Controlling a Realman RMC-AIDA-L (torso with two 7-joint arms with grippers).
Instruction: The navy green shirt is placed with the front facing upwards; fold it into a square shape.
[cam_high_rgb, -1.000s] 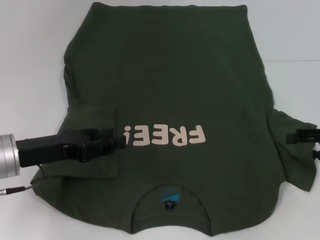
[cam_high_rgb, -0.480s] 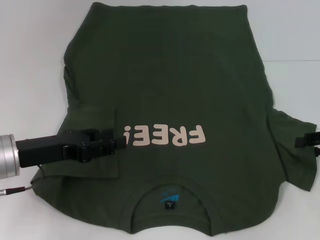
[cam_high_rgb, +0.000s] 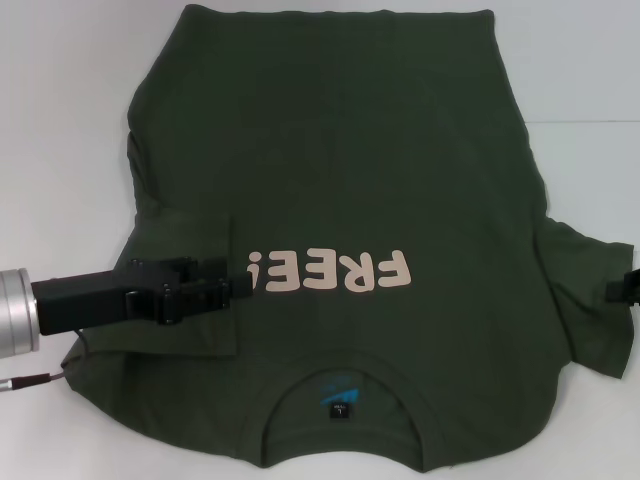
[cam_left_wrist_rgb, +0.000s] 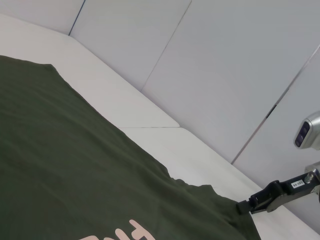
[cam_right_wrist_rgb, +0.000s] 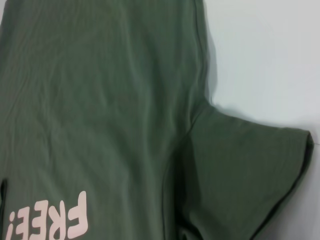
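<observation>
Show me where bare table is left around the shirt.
Bare table lies beyond the left tool, beside the shirt's left edge, and again right of the shirt above its spread sleeve. A thin strip runs past the hem. The right tool crowds the sleeve's end; the collar side has almost none.

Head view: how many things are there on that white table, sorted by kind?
Shirts: 1, the green shirt with pink "FREE!" lettering
Grippers: 2, the left gripper over the shirt's folded sleeve, the right gripper at the other sleeve's edge
Tables: 1, the table
Total: 4
</observation>
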